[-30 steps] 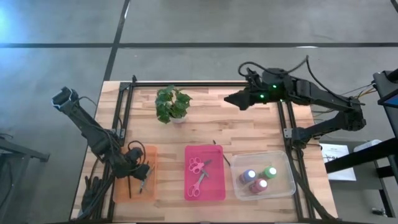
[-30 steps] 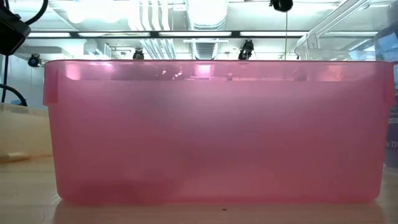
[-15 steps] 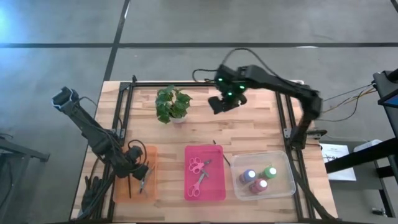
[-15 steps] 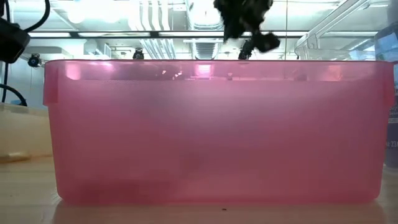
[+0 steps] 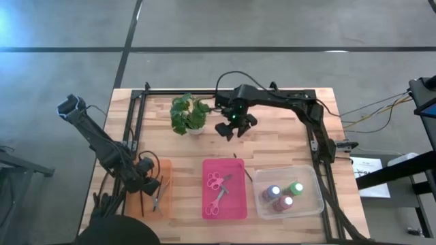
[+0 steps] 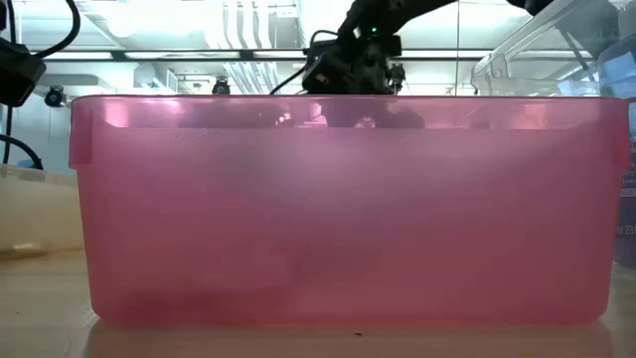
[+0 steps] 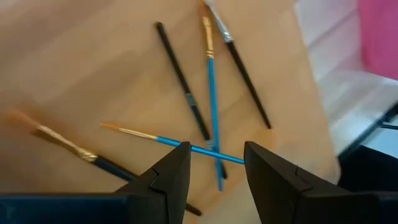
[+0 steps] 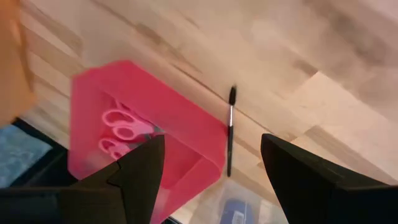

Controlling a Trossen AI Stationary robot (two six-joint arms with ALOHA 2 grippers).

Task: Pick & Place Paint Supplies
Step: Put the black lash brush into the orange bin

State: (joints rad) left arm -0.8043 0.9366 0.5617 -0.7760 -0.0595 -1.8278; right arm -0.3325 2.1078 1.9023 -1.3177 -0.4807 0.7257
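High view: translucent pink rectangular bin (image 5: 236, 207).

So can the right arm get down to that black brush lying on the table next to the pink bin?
Probably yes. The right gripper hangs open above bare wood, and the black brush lies in the open beside the pink bin, nothing covering it.

Pink bin (image 5: 224, 190) w/ pink scissors (image 5: 216, 182); orange tray (image 5: 163, 170), blue brushes (image 7: 211, 93).
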